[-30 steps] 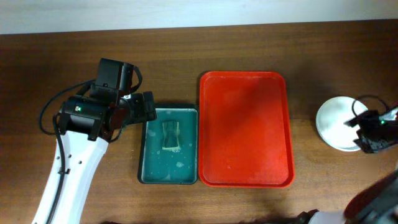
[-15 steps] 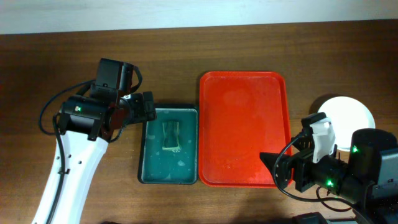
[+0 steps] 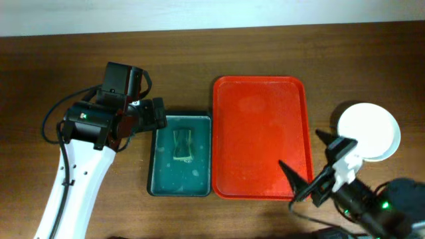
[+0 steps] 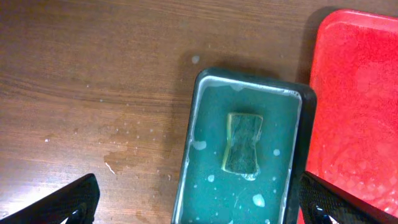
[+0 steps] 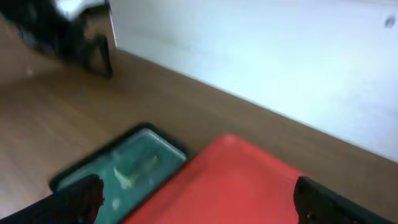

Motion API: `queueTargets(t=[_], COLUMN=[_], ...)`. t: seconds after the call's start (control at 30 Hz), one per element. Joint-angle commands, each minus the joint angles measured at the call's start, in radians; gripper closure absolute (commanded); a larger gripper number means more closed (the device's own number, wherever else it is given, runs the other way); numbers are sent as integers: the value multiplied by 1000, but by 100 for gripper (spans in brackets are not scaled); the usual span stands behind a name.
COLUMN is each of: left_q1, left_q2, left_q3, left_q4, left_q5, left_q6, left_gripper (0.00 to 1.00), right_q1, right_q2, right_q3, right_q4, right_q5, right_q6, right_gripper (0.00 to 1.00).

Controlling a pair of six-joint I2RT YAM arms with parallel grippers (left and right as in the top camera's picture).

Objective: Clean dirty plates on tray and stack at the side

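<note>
**Red tray bare, white plate set to the side**

The large red rectangular plastic tray [image 3: 262, 133], glossy, round-cornered and raised at the rim, lay bare beneath and ahead of the right gripper [image 3: 298, 147]. Its jaws stood spread wide with nothing between them. A round shallow white plate [image 3: 372, 129], smooth and unmarked on top, sat on the brown wooden table [image 4: 93, 74] just outside those jaws, off the tray. Whether other plates lay under it could not be told.

The left gripper [image 4: 199, 186] also had its jaws parted and empty. Between and below them sat the small dark green tray [image 4: 306, 155], wet and flecked with foam, holding a waisted yellow-green sponge [image 4: 243, 142].

Wiping and stacking looked finished or nearly so. The next move probably called only for drawing both arms clear without nudging the plate.
</note>
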Motion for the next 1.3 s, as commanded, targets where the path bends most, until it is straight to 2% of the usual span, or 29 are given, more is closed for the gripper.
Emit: queueTargets(t=[0.0,0.1,0.2,0.33,0.57,0.7,0.93,1.03,1.07,1.13,1.27], left_q1=[4,4,4,4,4,4,5,2,3,3,31], left_q2=[-8,-8,-8,-8,-8,-8,-8,-93,-153,-297,-593], left_q3=[13,13,13,13,13,13,13,-26,-57,-170,-519], left_q4=[2,2,2,2,2,2,2,-8,7,100,503], left_q5=[-11,-11,-11,-11,-11,-11,-11,-15,-88,-107,-63], left_q6=[5,5,5,5,5,5,5,5,11,11,13], left_gripper=[1,1,1,1,1,1,1,1,1,1,1], right_q1=[7,7,7,2,2,2,2,2,2,2,2], right_q2=[-154,-288,-426,-442,-441,-439,-438,-438,-438,-438,-438], right_q3=[-208,-463,-735,-885,-885,-885,-885,-885,-885,-885,-885], right_q4=[78,253,516,753,746,655,657,657,657,657,657], right_q5=[95,136,132,137,165,165,165,165,165,165,165], right_q6=[-26,-25,-16,-15,-18,-18,-18,-18,-18,-18,-18], right_gripper=[2,2,2,2,2,2,2,2,2,2,2])
